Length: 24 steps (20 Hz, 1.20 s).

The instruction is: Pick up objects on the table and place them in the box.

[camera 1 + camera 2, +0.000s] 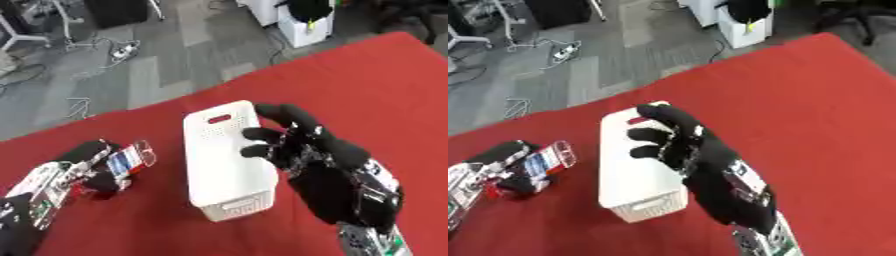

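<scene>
Red cloth covers the tabletop (367, 90), which lies askew, its far edge running diagonally against a grey floor with cables, chair legs and a white cabinet (306, 27) beyond. Near the middle of the cloth stands the white box (226, 165), a perforated plastic bin with slotted handles at its short ends; its inside reads as plain white and I cannot tell whether anything lies in it. The right hand (328, 167) reaches up from the near right corner, black-gloved, fingers spread and fairly straight, grasping nothing; its fingertips lie over the box's right rim in the left eye view and cover much of the box's right side in the right eye view, though whether they touch the rim or hang just above it is hard to make out. Its wrist is cut off by the lower edge. Toward the near left corner, well apart from the box, the left hand (83, 172) has its fingers curled round a small bottle (131, 159), clear plastic with red, white and blue print that cannot be read. Part of the bottle is hidden by the fingers, and the left forearm runs off the lower left corner.
</scene>
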Available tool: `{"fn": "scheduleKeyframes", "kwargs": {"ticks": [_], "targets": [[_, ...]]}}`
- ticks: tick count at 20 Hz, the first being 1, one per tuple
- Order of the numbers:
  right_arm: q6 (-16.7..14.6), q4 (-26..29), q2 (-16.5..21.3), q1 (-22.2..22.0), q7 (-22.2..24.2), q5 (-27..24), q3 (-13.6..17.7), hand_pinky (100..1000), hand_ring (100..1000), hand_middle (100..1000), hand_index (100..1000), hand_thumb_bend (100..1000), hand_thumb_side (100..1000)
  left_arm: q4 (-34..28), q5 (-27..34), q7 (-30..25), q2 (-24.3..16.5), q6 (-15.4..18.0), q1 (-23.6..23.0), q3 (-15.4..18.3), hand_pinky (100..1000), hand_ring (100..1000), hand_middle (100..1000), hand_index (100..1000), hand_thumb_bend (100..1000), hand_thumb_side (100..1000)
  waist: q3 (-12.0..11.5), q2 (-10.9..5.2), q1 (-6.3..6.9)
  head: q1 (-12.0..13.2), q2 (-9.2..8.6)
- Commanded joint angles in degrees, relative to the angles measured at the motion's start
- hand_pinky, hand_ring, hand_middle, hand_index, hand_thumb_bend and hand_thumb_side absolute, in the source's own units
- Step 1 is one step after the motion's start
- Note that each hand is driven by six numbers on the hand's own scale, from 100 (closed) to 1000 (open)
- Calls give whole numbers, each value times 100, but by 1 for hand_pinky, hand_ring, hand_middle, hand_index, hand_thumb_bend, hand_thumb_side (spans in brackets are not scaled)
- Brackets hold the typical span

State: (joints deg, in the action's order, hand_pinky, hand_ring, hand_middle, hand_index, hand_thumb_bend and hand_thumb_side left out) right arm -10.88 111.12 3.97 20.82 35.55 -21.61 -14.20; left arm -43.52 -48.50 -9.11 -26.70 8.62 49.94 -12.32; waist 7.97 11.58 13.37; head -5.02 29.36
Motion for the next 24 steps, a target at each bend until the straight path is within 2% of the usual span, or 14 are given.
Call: {"fn": "scheduleKeyframes", "kwargs": {"ticks": [1, 6, 12, 22, 24], "targets": [[-11, 107, -38, 28, 1, 16, 4, 864, 912, 980, 1000, 100, 1000, -80, -117, 87, -341, 80, 20, -9, 100, 150, 172, 368, 249, 100, -53, -104, -42, -14, 23], [-18, 77, -16, -46, -13, 45, 24, 864, 912, 980, 1000, 100, 1000, -381, 11, 200, -707, 71, 45, -52, 100, 171, 203, 391, 309, 100, -146, -183, -42, -48, 51], [-54, 25, -14, -86, -14, 80, 22, 863, 911, 979, 1000, 100, 1000, -762, 405, -23, -1022, 0, -2, -201, 100, 175, 211, 403, 312, 101, -227, -266, -42, -47, 28], [-94, -62, 21, -191, 2, 131, 31, 865, 912, 980, 1000, 100, 1000, -1295, 1038, -329, -1436, -110, -51, -334, 100, 185, 232, 411, 283, 104, -393, -383, -42, -74, -5], [-110, -84, 25, -197, 5, 155, 39, 866, 913, 980, 1000, 100, 1000, -1390, 1148, -375, -1469, -129, -67, -368, 100, 182, 237, 415, 241, 112, -428, -400, -42, -58, -11]]}}
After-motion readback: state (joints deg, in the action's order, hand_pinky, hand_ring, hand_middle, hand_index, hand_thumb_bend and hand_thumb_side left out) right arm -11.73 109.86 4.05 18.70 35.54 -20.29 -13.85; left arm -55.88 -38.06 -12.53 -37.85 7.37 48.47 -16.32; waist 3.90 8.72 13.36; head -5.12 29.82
